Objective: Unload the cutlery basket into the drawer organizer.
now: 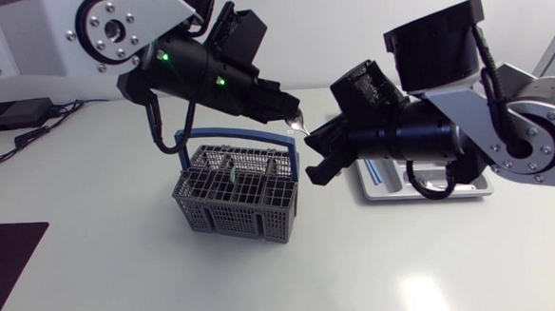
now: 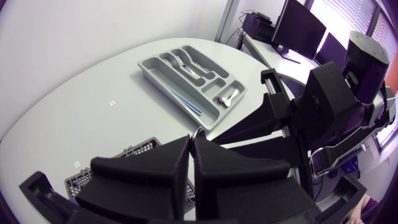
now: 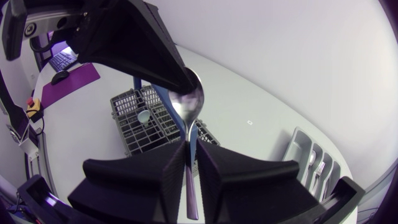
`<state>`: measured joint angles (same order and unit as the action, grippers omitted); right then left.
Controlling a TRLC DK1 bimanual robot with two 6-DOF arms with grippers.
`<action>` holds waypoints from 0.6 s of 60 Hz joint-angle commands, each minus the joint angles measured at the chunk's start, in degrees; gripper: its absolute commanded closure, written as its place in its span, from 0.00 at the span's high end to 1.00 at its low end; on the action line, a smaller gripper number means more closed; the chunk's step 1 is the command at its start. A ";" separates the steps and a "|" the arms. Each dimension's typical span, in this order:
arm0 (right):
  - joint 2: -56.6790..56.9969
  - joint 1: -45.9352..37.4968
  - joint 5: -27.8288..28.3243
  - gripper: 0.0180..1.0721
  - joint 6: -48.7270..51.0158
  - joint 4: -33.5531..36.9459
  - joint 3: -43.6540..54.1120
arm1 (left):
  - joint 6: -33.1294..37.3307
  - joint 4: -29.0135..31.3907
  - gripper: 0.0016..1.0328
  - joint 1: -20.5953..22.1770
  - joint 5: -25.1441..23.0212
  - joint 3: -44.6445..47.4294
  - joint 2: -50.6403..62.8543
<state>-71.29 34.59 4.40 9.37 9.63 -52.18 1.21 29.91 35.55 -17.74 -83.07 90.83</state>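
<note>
A metal spoon hangs in the air above the grey cutlery basket, level with its blue handle. My left gripper is shut on the spoon's bowl end. In the right wrist view the spoon runs from the left gripper's fingers down between my right gripper, whose fingers press its handle from both sides. The left wrist view has the left gripper shut, with only a sliver of the spoon visible at its tips. The drawer organizer lies beyond, holding cutlery.
The basket stands under the two grippers and holds a pale green-topped utensil. The organizer lies under my right arm, largely hidden by it. A dark mat lies at the table's left edge.
</note>
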 commanded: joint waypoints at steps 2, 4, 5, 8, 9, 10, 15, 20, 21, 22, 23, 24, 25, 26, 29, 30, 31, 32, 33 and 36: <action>-0.43 0.30 -0.54 0.10 -1.02 0.48 -1.17 | -1.74 0.24 0.12 0.13 -0.63 -1.75 -0.04; -0.17 0.39 -0.27 0.09 -0.93 0.66 -0.99 | -2.00 0.06 0.21 -0.13 -0.63 -1.66 -0.39; 0.01 0.39 -0.19 0.09 -0.93 0.74 -0.99 | -2.09 0.06 0.24 -0.22 -0.63 -1.66 -0.56; 0.27 0.39 0.08 0.09 -0.84 1.27 -0.81 | -2.62 -0.47 0.41 -0.75 -0.63 -1.57 -1.18; 0.36 0.39 0.17 0.09 -0.75 1.36 -0.73 | -2.80 -0.64 0.47 -0.83 -0.63 -1.48 -1.35; 0.53 0.39 0.25 0.09 -0.75 1.36 -0.64 | -2.80 -0.73 0.50 -1.01 -0.54 -1.57 -1.44; 1.41 0.39 0.78 0.09 -0.58 1.80 -0.02 | -3.67 -1.43 0.71 -2.15 -0.54 -1.31 -2.85; 2.56 0.04 1.66 0.09 0.04 2.41 0.77 | -4.20 -2.84 0.81 -3.91 -0.54 -0.96 -4.78; 2.82 -0.05 1.75 0.09 0.21 2.59 0.86 | -4.20 -3.19 0.81 -4.26 -0.54 -0.87 -5.05; 3.17 -0.22 2.01 0.09 0.57 2.94 1.12 | -4.29 -3.81 0.82 -4.61 -0.54 -0.78 -5.40; 3.43 -0.40 2.19 0.09 0.83 3.12 1.29 | -4.38 -3.98 0.82 -5.05 -0.37 -0.96 -5.57; 3.87 -0.57 2.36 0.09 1.18 3.20 1.47 | -4.38 -3.90 0.82 -5.49 -0.28 -1.22 -5.66; 4.31 -0.84 2.80 0.09 1.71 3.47 1.82 | -4.29 -3.81 0.82 -5.93 -0.28 -1.40 -5.66; 4.75 -1.28 3.24 0.09 2.15 3.73 2.09 | -4.20 -3.54 0.82 -6.55 -0.37 -1.66 -5.84; 5.98 -2.95 5.26 0.09 4.08 5.05 2.79 | -3.23 -2.40 0.82 -7.69 -0.37 -2.19 -5.92; 6.51 -3.74 5.79 0.09 4.78 5.49 3.14 | -2.71 -1.79 0.82 -7.95 -0.37 -2.45 -5.92; 6.86 -4.44 6.49 0.09 5.40 5.84 3.32 | -1.83 -0.82 0.82 -8.13 -0.28 -2.89 -5.84; 7.39 -5.41 7.46 0.09 6.45 6.37 3.67 | -0.69 0.41 0.82 -8.57 -0.28 -3.42 -5.48; 7.92 -6.29 8.52 0.09 7.60 6.81 3.93 | 0.46 1.64 0.82 -8.74 -0.28 -3.77 -5.22; 8.80 -11.30 12.38 0.09 12.87 9.62 4.55 | 4.50 4.01 0.82 -8.66 -0.28 -2.80 -5.22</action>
<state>-64.23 28.36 13.93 15.97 16.51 -49.91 1.23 31.11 27.07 -17.74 -85.12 85.82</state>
